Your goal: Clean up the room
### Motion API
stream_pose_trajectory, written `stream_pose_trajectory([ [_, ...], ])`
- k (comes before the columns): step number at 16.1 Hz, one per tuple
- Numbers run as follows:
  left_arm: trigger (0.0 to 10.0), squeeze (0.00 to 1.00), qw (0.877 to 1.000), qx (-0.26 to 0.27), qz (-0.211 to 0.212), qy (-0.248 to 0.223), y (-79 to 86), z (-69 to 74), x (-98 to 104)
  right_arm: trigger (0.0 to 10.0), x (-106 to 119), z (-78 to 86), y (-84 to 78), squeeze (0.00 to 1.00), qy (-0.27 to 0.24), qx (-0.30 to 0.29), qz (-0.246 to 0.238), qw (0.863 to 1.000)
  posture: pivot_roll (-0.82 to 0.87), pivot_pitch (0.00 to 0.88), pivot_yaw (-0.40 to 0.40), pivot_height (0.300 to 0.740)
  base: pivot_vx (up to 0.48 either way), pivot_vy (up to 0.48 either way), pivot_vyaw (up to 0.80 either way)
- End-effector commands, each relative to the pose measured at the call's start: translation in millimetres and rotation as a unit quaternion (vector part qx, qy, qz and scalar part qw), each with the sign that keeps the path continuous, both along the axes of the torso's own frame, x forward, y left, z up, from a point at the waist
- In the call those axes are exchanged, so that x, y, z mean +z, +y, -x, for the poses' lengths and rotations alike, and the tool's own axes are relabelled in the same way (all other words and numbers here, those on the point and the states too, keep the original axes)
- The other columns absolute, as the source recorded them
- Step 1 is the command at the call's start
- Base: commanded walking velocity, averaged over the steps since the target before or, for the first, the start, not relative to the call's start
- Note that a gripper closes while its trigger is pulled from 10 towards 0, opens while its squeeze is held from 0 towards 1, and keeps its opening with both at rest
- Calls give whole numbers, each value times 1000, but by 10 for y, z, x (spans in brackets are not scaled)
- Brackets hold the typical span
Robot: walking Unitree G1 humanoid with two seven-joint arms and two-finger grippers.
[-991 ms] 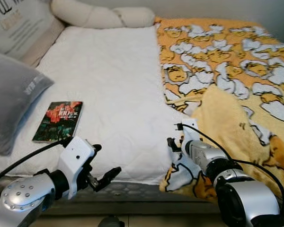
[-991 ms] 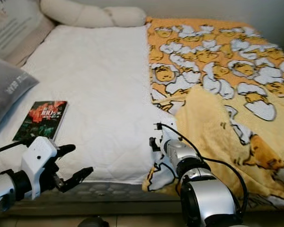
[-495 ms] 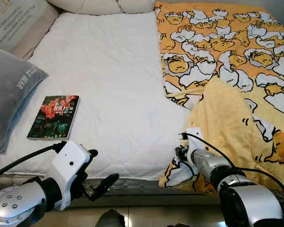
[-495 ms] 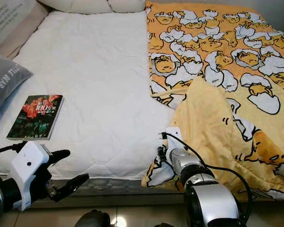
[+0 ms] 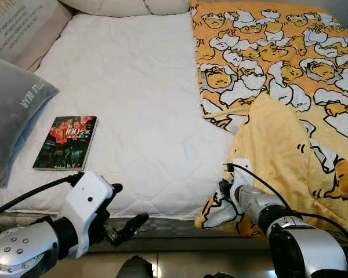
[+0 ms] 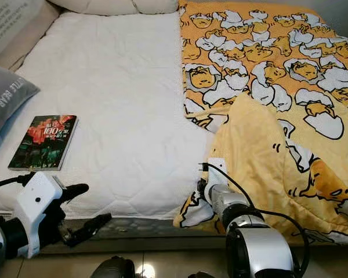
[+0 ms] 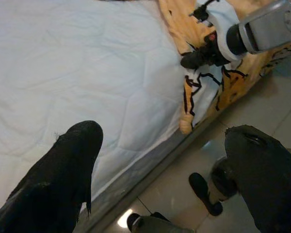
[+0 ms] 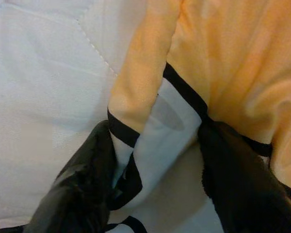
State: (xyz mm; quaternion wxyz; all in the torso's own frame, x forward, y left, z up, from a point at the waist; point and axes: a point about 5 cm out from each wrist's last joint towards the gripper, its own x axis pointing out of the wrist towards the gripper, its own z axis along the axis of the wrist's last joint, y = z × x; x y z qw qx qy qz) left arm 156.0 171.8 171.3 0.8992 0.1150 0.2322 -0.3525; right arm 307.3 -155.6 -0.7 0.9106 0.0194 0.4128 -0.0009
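— Why is the bed [image 5: 133, 104] half bare?

— The blanket [image 5: 290, 87] covers only its right side, and the near corner is folded back on itself, yellow underside up, spilling over the near edge. For tidying the room, that fold probably needs spreading leftward over the white sheet.

— And the pillow [image 5: 11, 116]?

— It lies at the far left edge, with the book [image 5: 65, 142] just to its right, flat on the sheet, well apart from the blanket.

— What is the right gripper [image 8: 155, 160] doing?

— It sits low at the near edge, right at the folded corner. Its fingers [image 8: 82, 179] straddle the hem with the cloth between them, not yet clenched, seemingly lined up to pinch it.

— The left gripper [image 5: 124, 211]?

— It hovers at the near edge below the book, fingers released and grasping nothing, likely waiting to help.
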Motion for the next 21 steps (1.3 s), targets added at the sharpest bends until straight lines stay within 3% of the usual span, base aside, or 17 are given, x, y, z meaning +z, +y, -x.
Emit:
stream_pose_trajectory([
  [1, 10000, 0, 1000, -11, -1, 6, -18, 33, 13, 0, -62, 66, -28, 0, 18, -15, -9, 1000, 294, 118, -10, 740, 0, 0, 0],
  [11, 10000, 0, 1000, -17, -5, 10, -8, 0, -18, 0, -34, 44, -111, 0, 9, -33, -34, 999, 272, 82, -12, 740, 0, 0, 0],
  [16, 10000, 0, 1000, -13, -3, 1, 4, -92, -42, 0, 5, 16, -136, 0, -12, -21, -83, 996, 240, 68, -12, 740, 0, 0, 0],
  [19, 10000, 0, 1000, -14, 0, -2, -10, -107, -52, 0, 24, 32, -35, 0, -22, 65, -151, 986, 225, 52, -11, 740, 0, 0, 0],
  [20, 10000, 0, 1000, -14, 1, -2, -14, -104, -59, 0, 18, 78, 48, 0, -16, 129, -187, 974, 221, 47, -10, 740, 0, 0, 0],
  [21, 10000, 0, 1000, -15, 2, -1, -19, -103, -65, 0, 20, 156, 137, 0, -10, 216, -232, 948, 218, 47, -9, 740, 0, 0, 0],
])
